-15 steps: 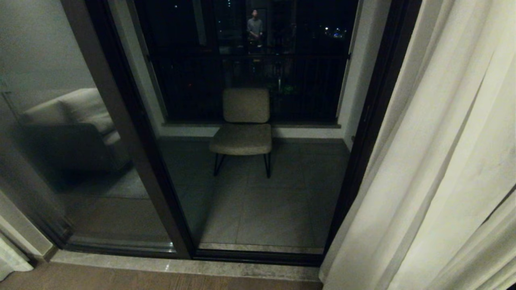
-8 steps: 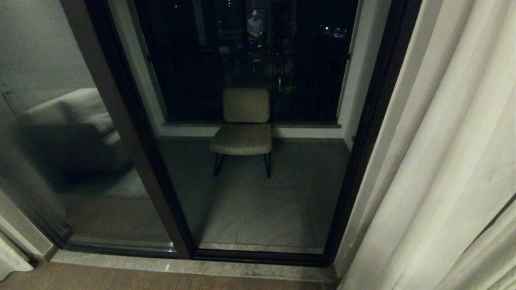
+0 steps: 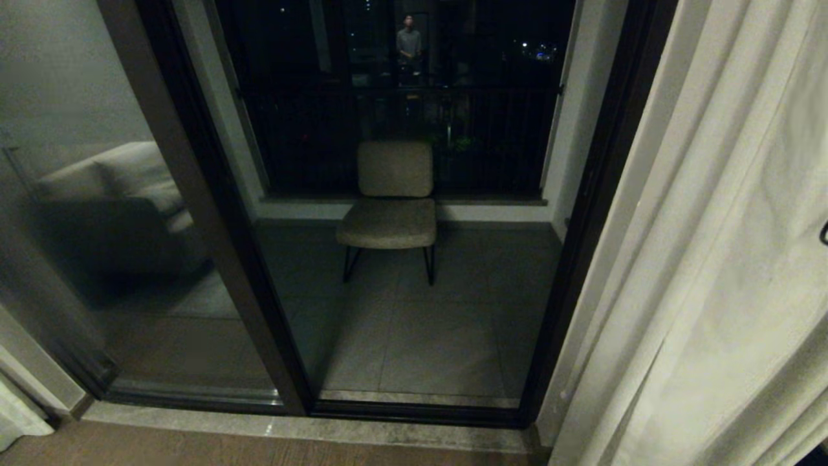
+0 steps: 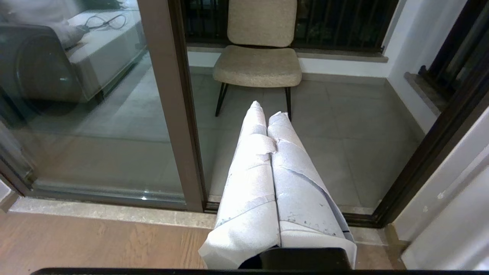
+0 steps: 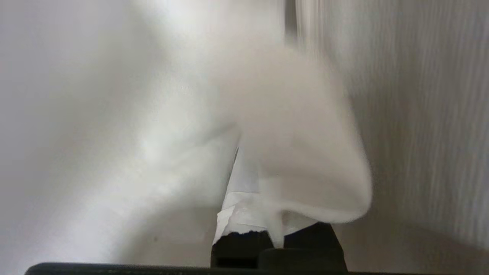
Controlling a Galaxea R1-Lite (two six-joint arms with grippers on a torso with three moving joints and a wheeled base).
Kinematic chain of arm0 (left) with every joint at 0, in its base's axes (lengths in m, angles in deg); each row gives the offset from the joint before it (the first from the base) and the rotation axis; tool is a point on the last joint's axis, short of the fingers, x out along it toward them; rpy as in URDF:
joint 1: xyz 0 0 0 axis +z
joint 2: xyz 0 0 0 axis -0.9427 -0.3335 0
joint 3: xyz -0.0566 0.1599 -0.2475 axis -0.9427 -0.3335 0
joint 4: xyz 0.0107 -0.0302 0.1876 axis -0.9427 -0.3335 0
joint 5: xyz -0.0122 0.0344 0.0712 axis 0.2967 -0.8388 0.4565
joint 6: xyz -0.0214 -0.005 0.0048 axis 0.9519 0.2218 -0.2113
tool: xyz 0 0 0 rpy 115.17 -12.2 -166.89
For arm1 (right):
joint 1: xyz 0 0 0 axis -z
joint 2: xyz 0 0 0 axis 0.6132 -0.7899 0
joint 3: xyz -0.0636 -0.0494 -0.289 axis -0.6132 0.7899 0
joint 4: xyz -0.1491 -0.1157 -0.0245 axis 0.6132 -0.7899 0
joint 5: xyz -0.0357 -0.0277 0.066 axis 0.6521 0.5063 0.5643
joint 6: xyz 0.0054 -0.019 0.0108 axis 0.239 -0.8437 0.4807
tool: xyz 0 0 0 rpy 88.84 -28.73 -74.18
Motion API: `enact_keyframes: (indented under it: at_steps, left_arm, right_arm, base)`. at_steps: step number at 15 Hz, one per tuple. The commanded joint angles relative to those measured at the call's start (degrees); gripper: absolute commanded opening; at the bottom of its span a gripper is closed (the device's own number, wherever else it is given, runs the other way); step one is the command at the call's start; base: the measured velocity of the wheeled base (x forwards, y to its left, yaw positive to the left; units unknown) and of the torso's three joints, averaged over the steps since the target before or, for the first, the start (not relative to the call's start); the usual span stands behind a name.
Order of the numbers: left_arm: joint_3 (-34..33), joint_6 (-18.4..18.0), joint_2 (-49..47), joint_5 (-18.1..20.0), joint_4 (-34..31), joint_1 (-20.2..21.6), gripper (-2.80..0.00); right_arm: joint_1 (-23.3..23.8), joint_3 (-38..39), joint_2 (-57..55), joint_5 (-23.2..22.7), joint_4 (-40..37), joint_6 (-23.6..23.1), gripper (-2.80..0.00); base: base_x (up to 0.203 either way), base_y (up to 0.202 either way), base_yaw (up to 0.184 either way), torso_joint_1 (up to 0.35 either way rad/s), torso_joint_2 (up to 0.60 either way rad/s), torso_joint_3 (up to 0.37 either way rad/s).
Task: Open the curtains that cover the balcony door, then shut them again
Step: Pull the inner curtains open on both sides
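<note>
- The curtains [image 3: 711, 259] hang bunched to my right of the balcony door [image 3: 414, 213], whose glass is uncovered, so I judge the opening step nearly finished.
- My right gripper [image 5: 267, 214] is shut against a curtain fold.
- Left gripper [image 4: 267, 110] is parked, fingers together, empty.
- Next: draw the fabric back across the door.

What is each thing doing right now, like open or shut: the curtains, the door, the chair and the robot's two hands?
curtains: pulled aside to the right, bunched in folds.
balcony door: uncovered; whether it is slid open cannot be told.
chair: upright and empty, out on the balcony.
left gripper: shut, holding nothing.
right gripper: shut, with curtain fabric draped over it.
</note>
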Motion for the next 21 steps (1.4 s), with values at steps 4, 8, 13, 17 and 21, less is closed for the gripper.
enact_keyframes:
  at_steps: [4, 8, 13, 17, 21]
  left_arm:
    - [0.00, 0.05, 0.02, -0.05, 0.00, 0.00, -2.80]
    - [0.00, 0.05, 0.02, -0.05, 0.00, 0.00, -2.80]
    - [0.00, 0.05, 0.02, -0.05, 0.00, 0.00, -2.80]
    - [0.00, 0.05, 0.02, -0.05, 0.00, 0.00, -2.80]
    - [0.00, 0.05, 0.02, -0.05, 0.00, 0.00, -2.80]
  right_arm:
    - [-7.33, 4.96, 7.42, -1.37, 0.55, 0.49, -2.80]
    - [-8.91, 10.50, 9.80, -1.43, 2.88, 0.58, -2.80]
    - [-9.31, 15.63, 13.15, -1.54, 3.44, 0.58, 0.00]
    - [-9.37, 22.86, 17.73, -1.46, 3.46, 0.53, 0.00]
    - [-10.09, 34.61, 26.21, -1.45, 3.47, 0.48, 0.00]
  base:
    - [0.000, 0.000, 0.000, 0.000, 0.00, 0.000]
    - [0.000, 0.000, 0.000, 0.000, 0.00, 0.000]
    - [0.000, 0.000, 0.000, 0.000, 0.00, 0.000]
    - [0.000, 0.000, 0.000, 0.000, 0.00, 0.000]
    - [0.000, 0.000, 0.000, 0.000, 0.00, 0.000]
